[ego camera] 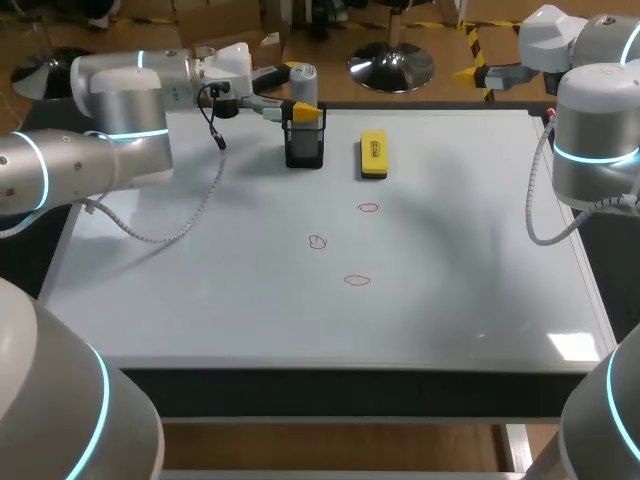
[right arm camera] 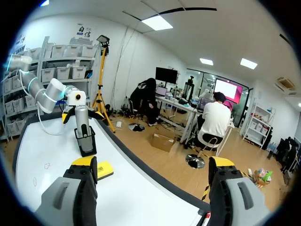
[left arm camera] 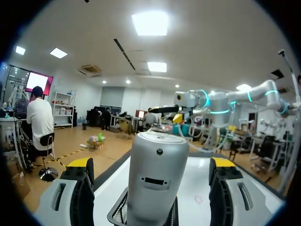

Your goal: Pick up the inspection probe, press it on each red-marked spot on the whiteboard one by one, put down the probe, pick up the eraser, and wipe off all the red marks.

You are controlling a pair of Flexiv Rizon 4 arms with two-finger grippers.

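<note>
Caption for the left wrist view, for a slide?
Left hand open, straddling the probe upright in its mesh holder; whiteboard beyond.

The right gripper (right arm camera: 153,165) hangs over the far edge of the whiteboard (right arm camera: 56,141), its two yellow-tipped fingers (right arm camera: 84,165) spread wide with nothing between them. Just beside one finger lies the yellow eraser (right arm camera: 104,170). Farther ahead a black mesh holder (right arm camera: 87,141) stands on the board with the silver probe (right arm camera: 81,117) upright in it. The left arm (right arm camera: 44,96) reaches to the probe, its gripper (right arm camera: 81,114) at the probe's top; contact cannot be told. Faint red marks (right arm camera: 47,165) show on the board.
</note>
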